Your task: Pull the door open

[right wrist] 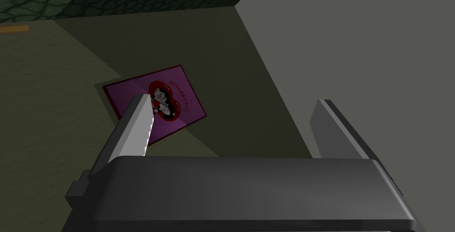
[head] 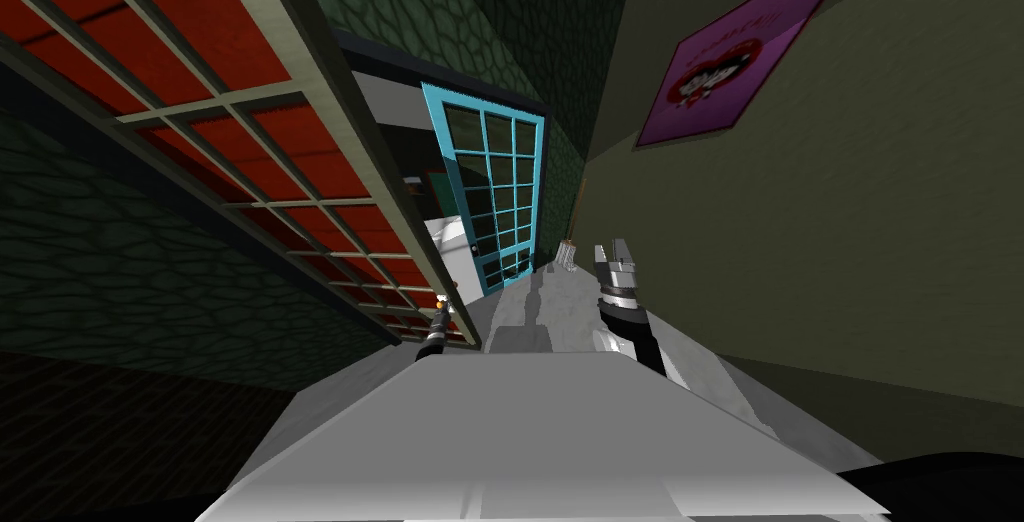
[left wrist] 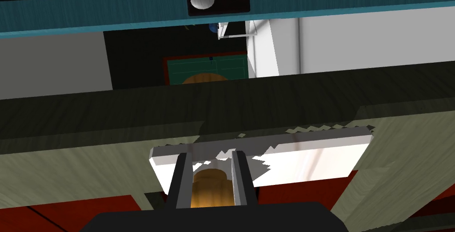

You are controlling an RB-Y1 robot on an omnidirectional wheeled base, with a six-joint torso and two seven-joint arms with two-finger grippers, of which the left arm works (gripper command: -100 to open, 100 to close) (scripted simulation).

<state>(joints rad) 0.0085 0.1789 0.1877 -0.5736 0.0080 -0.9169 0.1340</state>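
Dim hallway [head: 880, 246], red door [head: 260, 146], orange knob [left wrist: 211, 189] between left gripper [left wrist: 211, 158] fingers [left wrist: 181, 180].

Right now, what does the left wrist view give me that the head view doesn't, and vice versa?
Left wrist view: the left claw is shut on the orange-brown knob, pressing its sides, with the white plate behind the knob. Head view: the right claw is raised near the olive wall that carries the purple poster. Both: the left claw at the red-paned door with its pale frame, and the teal door beyond it.
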